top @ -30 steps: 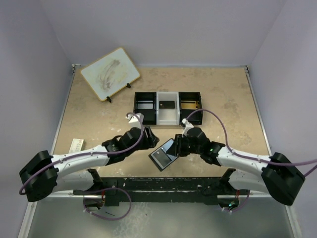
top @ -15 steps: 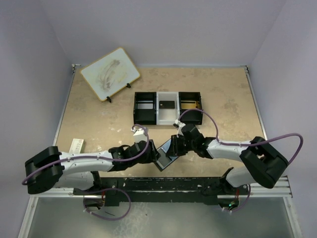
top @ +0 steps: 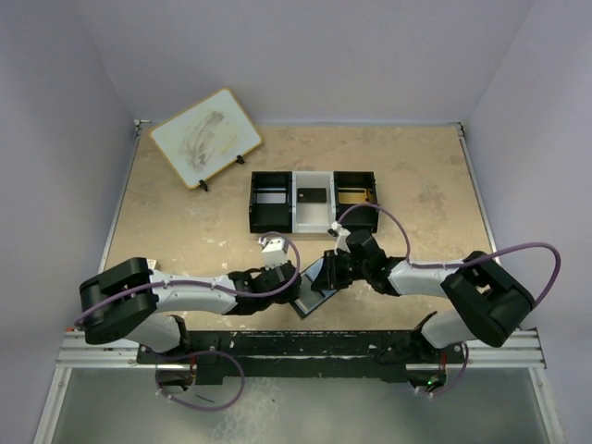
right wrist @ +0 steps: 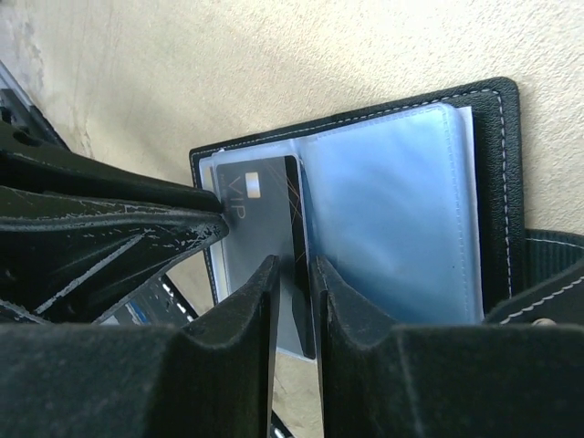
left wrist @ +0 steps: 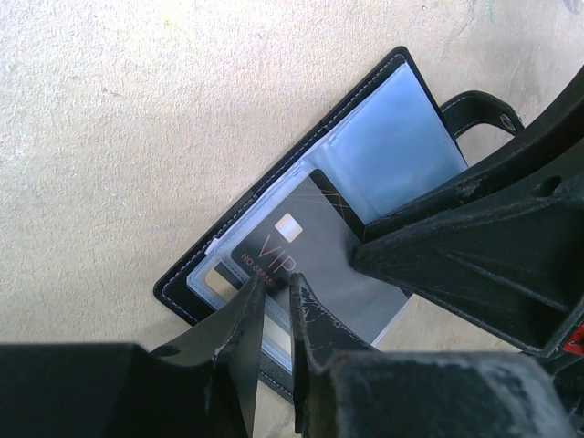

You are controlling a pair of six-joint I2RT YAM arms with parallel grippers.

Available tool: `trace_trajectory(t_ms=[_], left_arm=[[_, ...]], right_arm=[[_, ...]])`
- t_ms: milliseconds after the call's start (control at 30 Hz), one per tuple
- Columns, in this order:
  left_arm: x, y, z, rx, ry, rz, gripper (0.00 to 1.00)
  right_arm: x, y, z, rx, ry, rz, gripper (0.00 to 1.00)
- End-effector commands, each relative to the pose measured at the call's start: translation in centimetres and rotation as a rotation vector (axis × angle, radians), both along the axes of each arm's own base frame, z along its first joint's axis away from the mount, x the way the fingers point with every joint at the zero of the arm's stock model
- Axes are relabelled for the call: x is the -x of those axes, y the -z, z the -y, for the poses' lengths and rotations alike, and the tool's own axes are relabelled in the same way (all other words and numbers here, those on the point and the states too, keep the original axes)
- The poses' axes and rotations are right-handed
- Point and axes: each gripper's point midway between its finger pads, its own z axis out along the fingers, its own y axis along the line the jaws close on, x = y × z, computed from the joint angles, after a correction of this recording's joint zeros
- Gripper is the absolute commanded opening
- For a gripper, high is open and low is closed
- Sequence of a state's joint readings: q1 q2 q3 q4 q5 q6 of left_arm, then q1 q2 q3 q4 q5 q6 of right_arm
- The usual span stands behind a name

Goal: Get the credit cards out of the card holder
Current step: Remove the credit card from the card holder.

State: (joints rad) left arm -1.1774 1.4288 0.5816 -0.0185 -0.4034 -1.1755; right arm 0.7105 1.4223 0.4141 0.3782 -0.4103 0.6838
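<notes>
The open wallet (top: 313, 289) lay at the table's 6 o'clock, between both arms. The dark card (left wrist: 301, 246) lay on its clear sleeves. The left gripper (left wrist: 272, 285) and the right gripper (right wrist: 294, 266) were each nearly closed at a card edge. I could not tell if they pinched it. I'd pull slowly and flat. Only the top view showed the tray (top: 253, 202) at 12 o'clock. Only the wrist views showed "VIP".
</notes>
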Motion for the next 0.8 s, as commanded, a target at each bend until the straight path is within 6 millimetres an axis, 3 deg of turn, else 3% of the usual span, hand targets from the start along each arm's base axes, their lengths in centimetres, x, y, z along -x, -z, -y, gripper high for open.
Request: trace_trajectory(t_ms=[0,200,433,633,767], left_arm=[[0.8,1.6,-0.1,-0.055,-0.009,-0.026,0.13],[0.8,1.6,-1.3,-0.097,-0.025,-0.01,0.11],[0.9,1.5,-1.2,-0.103,0.005,-0.005,0.1],[1.0,1.5,-1.4,-0.12,0.02,0.0,0.09],[1.1,1.5,-1.6,-0.136,0.029,0.0,0.08]], right_arm=[[0.8,0.4,-0.5,-0.042,-0.017,-0.034,0.21],[0.3,0.1,0.0,-0.068,0.01,-0.042,0.21],[0.2,-0.8,-0.4,-0.148,-0.018,-0.061,0.2],[0.3,-0.6,-0.5,-0.17,-0.013,-0.093,0.27],[0.1,-0.6,-0.4,-0.19,0.009,-0.118,0.23]])
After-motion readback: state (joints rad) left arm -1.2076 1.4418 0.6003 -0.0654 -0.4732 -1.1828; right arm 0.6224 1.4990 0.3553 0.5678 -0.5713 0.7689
